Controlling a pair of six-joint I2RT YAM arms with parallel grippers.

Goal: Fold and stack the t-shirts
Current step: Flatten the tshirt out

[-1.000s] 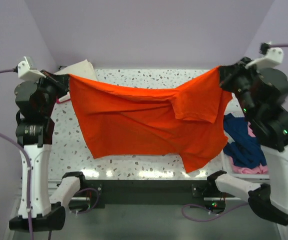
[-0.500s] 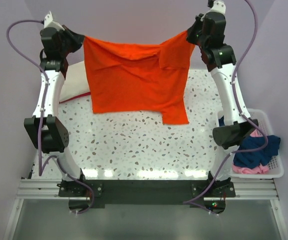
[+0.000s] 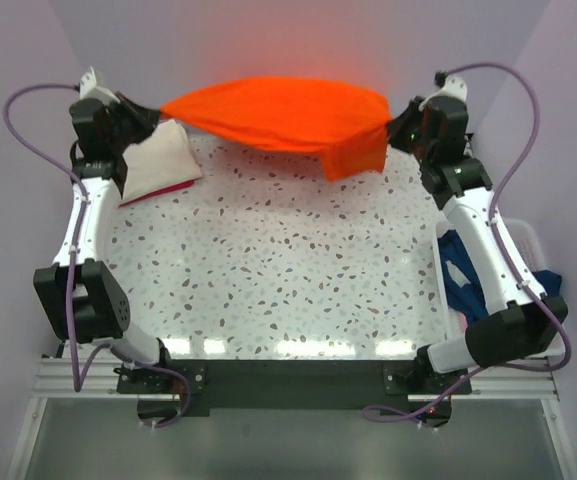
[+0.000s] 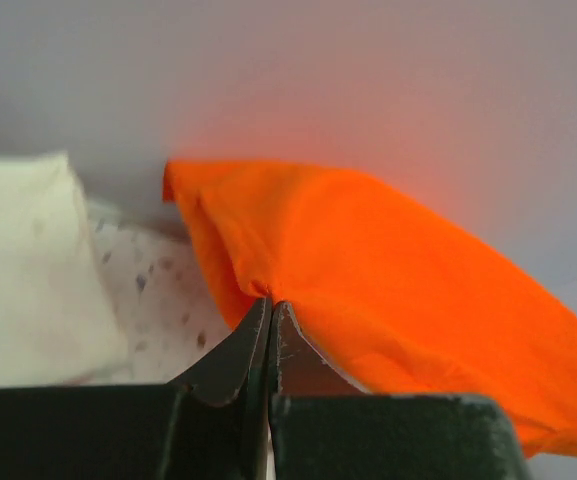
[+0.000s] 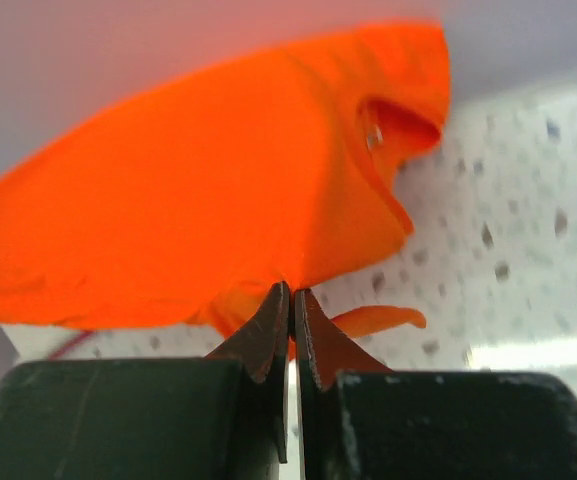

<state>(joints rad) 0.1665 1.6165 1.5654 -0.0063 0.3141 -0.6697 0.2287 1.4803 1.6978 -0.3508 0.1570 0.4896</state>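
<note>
- Along the frame's top, left pincer [image 4: 270, 305] and right pincer [image 5: 290, 292] each clamp the orange t-shirt [image 3: 278, 112]; thin pinches could slip.
- Its bunched upper-right end may crease underneath.

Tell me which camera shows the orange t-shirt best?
Top external: the whole orange t-shirt shows, stretched end to end. Wrist views show only the ends pinched by the left end effector and right end effector.

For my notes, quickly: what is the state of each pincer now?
Left pincer: closed on the orange t-shirt.
Right pincer: closed on the orange t-shirt.
</note>
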